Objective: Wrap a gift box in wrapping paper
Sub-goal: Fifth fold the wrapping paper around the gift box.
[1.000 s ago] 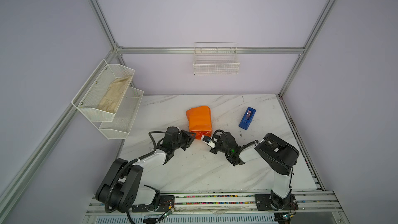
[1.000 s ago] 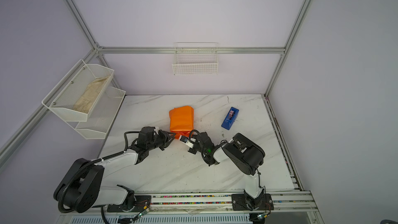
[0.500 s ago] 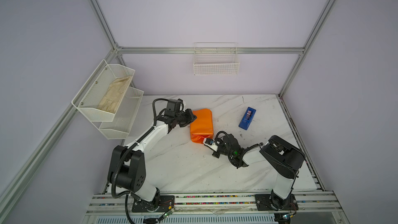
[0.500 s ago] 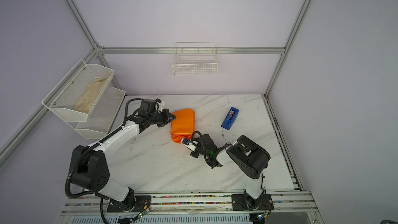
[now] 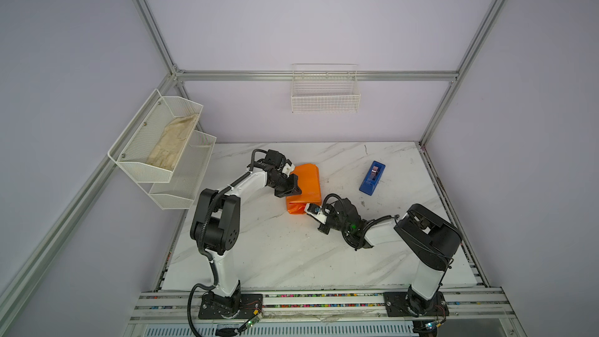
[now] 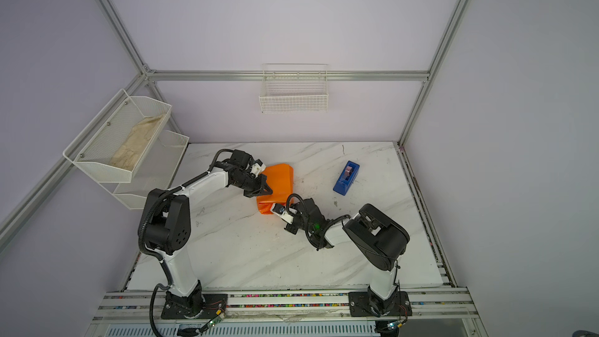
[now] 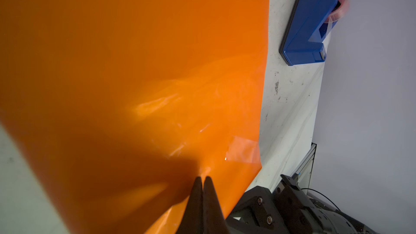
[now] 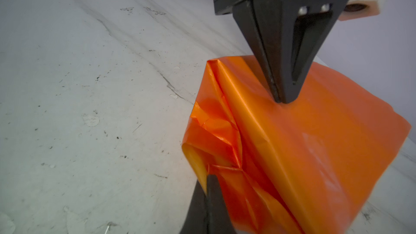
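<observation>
Orange wrapping paper [image 5: 309, 178], folded into a box-shaped parcel, lies midway across the white marble-patterned desk [image 5: 275, 254], nearer its far edge. Left gripper [image 7: 202, 179]: fingers clenched together, tips pressing the parcel's glossy upper face, near a clear tape strip [image 7: 242, 152]. Right gripper [image 8: 209, 177]: fingers clenched, tips against the crumpled end folds facing the near edge. Blue tape dispenser [image 5: 372, 178] stands apart, toward the far right corner.

table [image 8: 90, 86]: white marble, speckled with dark marks
wrapping paper [image 8: 315, 143]: glossy orange, boxy bundle on the table; crumpled folded end towards the camera
left gripper [image 8: 284, 100]: jaws together; tips touching the bundle's upper face
right gripper [image 8: 208, 182]: jaws together; apparently nipping the end's lowest fold
</observation>
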